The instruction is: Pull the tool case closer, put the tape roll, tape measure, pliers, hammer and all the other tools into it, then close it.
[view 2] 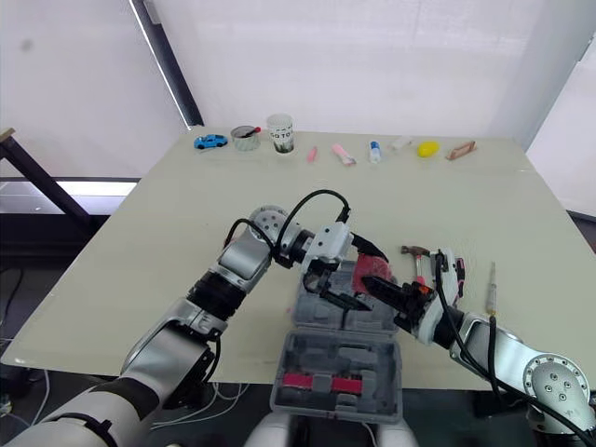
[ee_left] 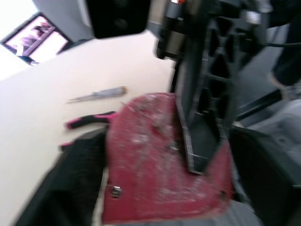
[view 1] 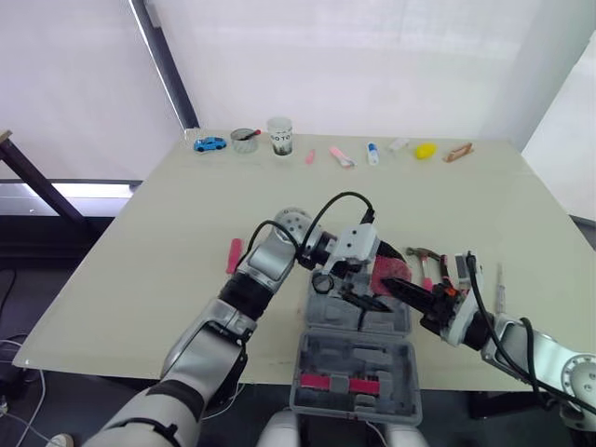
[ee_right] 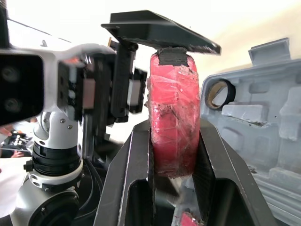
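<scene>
Open grey plastic tool case [view 1: 321, 358] overhangs the near table edge. Over its far half, the right gripper [ee_right: 174, 141] pinches the red rounded tape measure [ee_right: 174, 103]. The left gripper [view 1: 386, 279] is spread around it. A steel hammer [view 1: 424, 259] and pink-handled pliers [view 1: 447, 270] lie just right. Bare beige tabletop [view 1: 419, 196] beyond.

A scuffed red plastic tape measure [ee_right: 174, 94] sits between the black fingers [ee_right: 134, 174] of the right tool [ee_right: 174, 132], above an open grey plastic tool case [view 1: 358, 358] with pink-red strips inside. Pink-handled pliers [view 1: 450, 268] and a pink-handled hammer [view 1: 425, 264] lie on the pale cream table [view 1: 168, 242], a small blue toy car [view 1: 210, 144] beyond.
</scene>
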Robot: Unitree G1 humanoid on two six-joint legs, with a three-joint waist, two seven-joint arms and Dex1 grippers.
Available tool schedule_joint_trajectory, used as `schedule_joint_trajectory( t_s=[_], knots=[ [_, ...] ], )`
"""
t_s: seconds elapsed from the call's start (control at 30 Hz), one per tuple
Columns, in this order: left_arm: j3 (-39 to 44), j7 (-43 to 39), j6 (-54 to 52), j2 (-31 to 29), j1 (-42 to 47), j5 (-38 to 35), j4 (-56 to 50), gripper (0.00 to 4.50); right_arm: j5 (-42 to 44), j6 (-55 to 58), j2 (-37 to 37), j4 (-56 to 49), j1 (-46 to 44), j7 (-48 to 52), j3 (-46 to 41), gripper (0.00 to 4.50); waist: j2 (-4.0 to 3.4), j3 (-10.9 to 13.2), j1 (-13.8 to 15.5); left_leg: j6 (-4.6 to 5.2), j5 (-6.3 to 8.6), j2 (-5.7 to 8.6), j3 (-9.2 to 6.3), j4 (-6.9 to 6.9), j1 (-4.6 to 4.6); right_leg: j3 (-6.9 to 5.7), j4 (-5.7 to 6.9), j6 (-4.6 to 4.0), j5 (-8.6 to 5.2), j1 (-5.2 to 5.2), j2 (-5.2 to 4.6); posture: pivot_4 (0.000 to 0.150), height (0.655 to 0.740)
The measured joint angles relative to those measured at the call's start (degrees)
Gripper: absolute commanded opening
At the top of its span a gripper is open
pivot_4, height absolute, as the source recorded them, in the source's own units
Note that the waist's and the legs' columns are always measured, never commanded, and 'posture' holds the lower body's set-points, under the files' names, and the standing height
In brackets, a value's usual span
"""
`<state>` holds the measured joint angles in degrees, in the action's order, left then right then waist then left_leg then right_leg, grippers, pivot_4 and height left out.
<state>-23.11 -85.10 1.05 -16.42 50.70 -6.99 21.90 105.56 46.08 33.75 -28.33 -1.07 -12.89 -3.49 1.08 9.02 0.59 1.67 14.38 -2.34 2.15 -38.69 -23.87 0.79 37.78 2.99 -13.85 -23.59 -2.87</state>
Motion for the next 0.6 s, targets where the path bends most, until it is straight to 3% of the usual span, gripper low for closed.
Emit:
schedule_joint_trajectory(
  t_s=[0.17,0.37,0.6],
  knots=[
    [0.3,-1.7,-0.3,-1.4,-1.0,-1.6,-1.6,4.50,0.8,0.6,2.8,-0.2,3.2,2.2,-1.1,0.49,0.00,0.0,0.1,0.00,0.00,0.00,-0.02,0.02,0.00,0.08,-0.02,0.00,0.00,0.01,0.01,0.150,0.7400],
    [3.7,-4.1,-3.2,-9.2,-6.7,-8.1,-6.6,4.50,-1.7,3.6,9.2,7.0,12.5,10.1,-8.0,0.49,-0.01,0.0,0.0,0.01,0.00,-0.02,-0.01,0.02,0.06,0.15,-0.01,0.00,-0.01,0.01,0.03,0.150,0.7400],
    [7.1,-4.5,-7.3,-17.2,-14.1,-13.3,-14.0,4.50,-6.9,7.3,10.9,13.8,16.0,16.9,-10.0,0.49,-0.01,0.0,-0.3,0.01,0.00,-0.06,-0.02,0.01,0.07,0.17,0.01,-0.01,-0.01,0.01,0.06,0.150,0.7400]
  ],
)
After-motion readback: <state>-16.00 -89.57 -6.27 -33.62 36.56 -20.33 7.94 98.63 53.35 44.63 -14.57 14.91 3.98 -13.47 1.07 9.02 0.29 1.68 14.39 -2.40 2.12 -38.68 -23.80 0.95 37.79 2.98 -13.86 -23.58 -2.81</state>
